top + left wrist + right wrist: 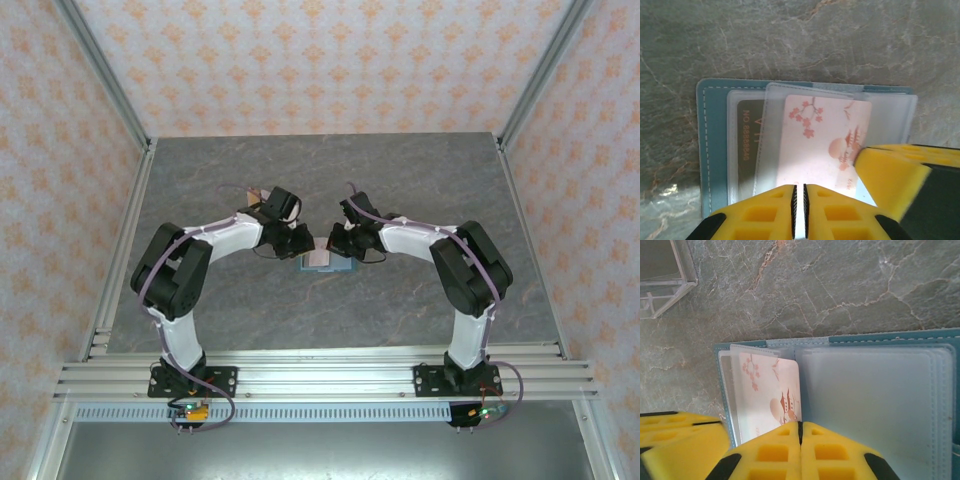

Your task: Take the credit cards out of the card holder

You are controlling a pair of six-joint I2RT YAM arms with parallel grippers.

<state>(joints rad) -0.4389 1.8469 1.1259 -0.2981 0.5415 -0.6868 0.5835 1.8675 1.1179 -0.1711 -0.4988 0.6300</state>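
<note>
Grey marbled desk (250, 180) with flowery walls (320, 60) around it, and the holder (322, 262) is lying open on it. Both pincers are hovering right at the holder's edge: the left pincer (800, 205) is showing its fingers slightly apart, and the right pincer (800, 440) is squeezed together. Inside the holder, a pink card (820, 145) is sitting in a clear sleeve (772, 150), with a dark card (747, 145) lying just beside it.

Over the holder (320, 263) it's tight: my right fingers (890, 175) sit at four o'clock of my left fingers (765, 215). Tabletop (320, 170) lies open toward twelve; a clear box (662, 270) stands at ten of my right.
</note>
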